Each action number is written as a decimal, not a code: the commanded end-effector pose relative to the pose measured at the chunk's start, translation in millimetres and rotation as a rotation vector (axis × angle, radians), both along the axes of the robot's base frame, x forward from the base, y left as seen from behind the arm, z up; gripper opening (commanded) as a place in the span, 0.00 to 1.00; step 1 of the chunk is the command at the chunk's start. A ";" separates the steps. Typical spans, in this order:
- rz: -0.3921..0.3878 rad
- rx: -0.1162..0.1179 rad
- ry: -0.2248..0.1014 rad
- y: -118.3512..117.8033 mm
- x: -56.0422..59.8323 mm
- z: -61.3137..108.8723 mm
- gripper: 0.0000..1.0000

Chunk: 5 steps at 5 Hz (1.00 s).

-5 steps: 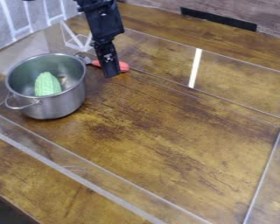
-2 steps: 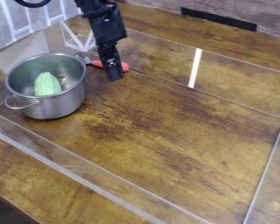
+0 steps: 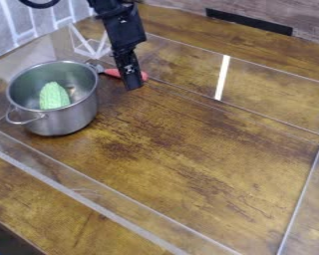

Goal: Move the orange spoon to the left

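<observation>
Arm (image 3: pixel 119 25) comes in from top left, pointed steeply down at the worktop (image 3: pixel 189 149). Fingers (image 3: pixel 128 76) are pressed together, no gap visible between them, tips right down at the orange spoon (image 3: pixel 139 76). Spoon sits on the wood in the back-left part of the worktop, just right of the steel pot (image 3: pixel 63 122) and near the back edge. Only small bits of red show on either side of the finger tips; the rest is hidden behind the black fingers. Can't tell whether the fingers are actually pinching the spoon or just pressing on it, and it doesn't look raised off the surface. Can't make out bowl versus handle at this resolution. The pot is upright, apart from the spoon, with a green bumpy vegetable (image 3: pixel 53 96) inside it. A clear plastic wall (image 3: pixel 109 197) borders the work area. Bright white strip on the plastic wall, well right of the spoon.
</observation>
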State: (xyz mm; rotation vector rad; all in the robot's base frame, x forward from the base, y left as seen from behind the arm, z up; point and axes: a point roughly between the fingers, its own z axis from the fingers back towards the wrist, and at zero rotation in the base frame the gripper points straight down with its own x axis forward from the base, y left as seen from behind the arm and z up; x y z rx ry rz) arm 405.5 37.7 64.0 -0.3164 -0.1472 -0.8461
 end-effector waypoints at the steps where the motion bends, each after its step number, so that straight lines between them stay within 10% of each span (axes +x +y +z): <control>1: 0.026 0.000 -0.073 12.4 9.9 24.7 0.00; 5: 0.037 -0.044 -0.088 16.2 15.2 25.5 0.00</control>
